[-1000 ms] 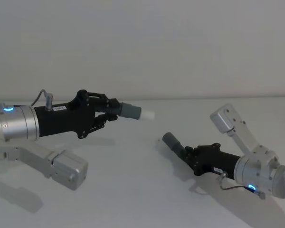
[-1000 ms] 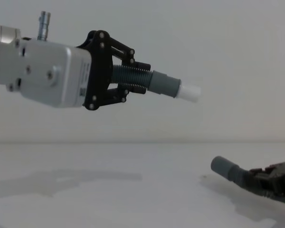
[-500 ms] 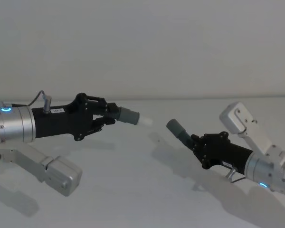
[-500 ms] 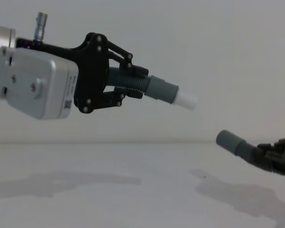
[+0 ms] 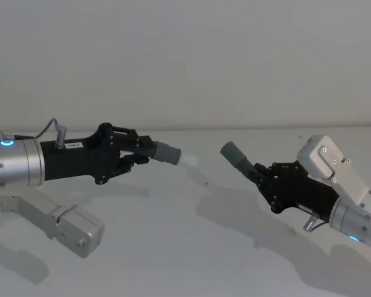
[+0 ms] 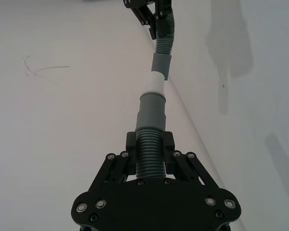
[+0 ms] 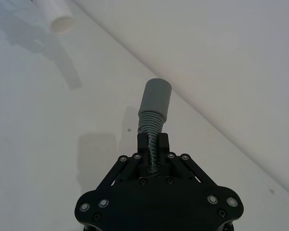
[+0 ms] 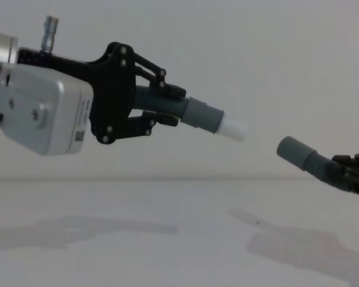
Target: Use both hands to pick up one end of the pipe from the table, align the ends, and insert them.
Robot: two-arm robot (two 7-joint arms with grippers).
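Quick colour rundown: the left gripper (image 8: 172, 105) and right gripper (image 7: 153, 140) are both matte black, dotted with small silver screws. The tipped hose (image 8: 154, 101) and socket hose (image 7: 151, 122) are dark grey with a ribbed pattern. The cuff (image 8: 202, 115) is smooth mid-grey, its tip (image 8: 233, 127) is white, and the socket cuff (image 7: 156, 96) is plain grey. The left arm (image 5: 15, 164) and right arm (image 5: 358, 216) are silver-grey. The ring light (image 5: 9, 143) looks blue-cyan to me, but it's tiny. The table (image 5: 173, 247) is white and the wall (image 5: 185, 62) pale grey. There's a faint dark squiggle (image 6: 38, 70) in the upper left of the left wrist view.

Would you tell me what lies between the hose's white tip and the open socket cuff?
Nothing lies there: in the chest view the stretch between the white tip and the socket cuff is bare air.
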